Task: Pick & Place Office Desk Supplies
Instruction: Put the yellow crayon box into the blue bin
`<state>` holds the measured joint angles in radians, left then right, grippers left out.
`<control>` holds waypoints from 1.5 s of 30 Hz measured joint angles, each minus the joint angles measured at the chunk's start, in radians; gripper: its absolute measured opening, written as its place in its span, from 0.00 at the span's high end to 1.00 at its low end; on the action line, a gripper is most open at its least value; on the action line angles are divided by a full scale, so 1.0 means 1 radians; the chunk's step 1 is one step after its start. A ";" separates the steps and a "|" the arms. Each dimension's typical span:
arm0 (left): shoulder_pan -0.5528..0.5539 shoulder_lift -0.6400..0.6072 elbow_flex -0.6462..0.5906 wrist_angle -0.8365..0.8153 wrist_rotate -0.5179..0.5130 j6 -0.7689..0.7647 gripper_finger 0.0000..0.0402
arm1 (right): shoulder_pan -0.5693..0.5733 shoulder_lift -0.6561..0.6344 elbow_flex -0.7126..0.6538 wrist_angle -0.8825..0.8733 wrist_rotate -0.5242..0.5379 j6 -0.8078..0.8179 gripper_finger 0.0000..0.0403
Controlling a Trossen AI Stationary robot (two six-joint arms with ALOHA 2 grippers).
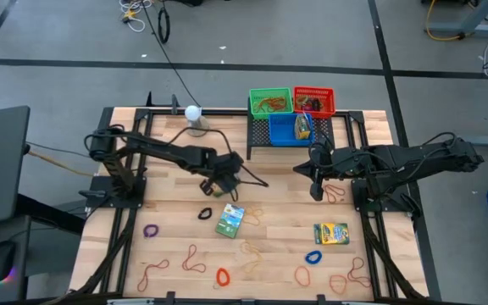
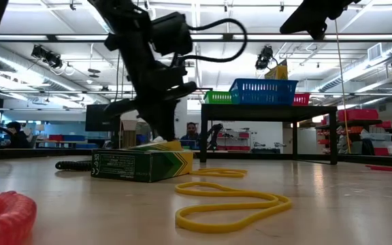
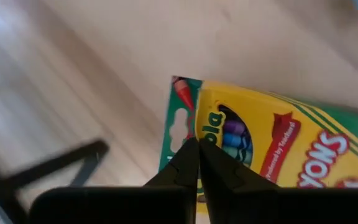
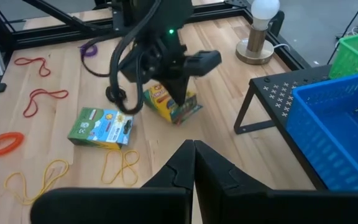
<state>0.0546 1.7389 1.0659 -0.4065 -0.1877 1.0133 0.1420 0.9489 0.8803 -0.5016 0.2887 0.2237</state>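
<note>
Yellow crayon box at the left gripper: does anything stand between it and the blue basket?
Nothing visible lies between the yellow crayon box and the blue basket; only the raised black rack must be cleared.

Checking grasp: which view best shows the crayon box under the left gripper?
Right wrist view: the crayon box lies clear beneath the left gripper. Left wrist: label only; high view hides it; low unclear.

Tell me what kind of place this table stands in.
Probably a robotics lab or open workshop hall. The wooden table stands on a grey concrete floor with loose cables, and the low view shows exposed ceiling ducts, strip lights and a person behind.
</note>
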 joint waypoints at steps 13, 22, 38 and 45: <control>-0.029 -0.016 0.154 -0.097 0.045 -0.676 0.75 | 0.000 0.000 0.000 -0.014 -0.009 0.022 0.97; -0.050 -0.212 -0.036 -0.187 0.130 -1.356 0.96 | 0.003 0.000 0.000 -0.035 -0.009 0.061 0.97; -0.109 -0.282 -0.422 0.127 -0.102 -1.973 0.98 | 0.007 0.000 0.001 -0.049 0.026 0.087 0.97; -0.060 -0.186 -0.421 0.351 -0.112 -1.895 0.99 | 0.007 0.000 0.001 -0.055 0.031 0.170 0.97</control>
<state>-0.0054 1.5524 0.6452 -0.0550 -0.3000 -0.8821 0.1493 0.9489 0.8810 -0.5561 0.3199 0.3941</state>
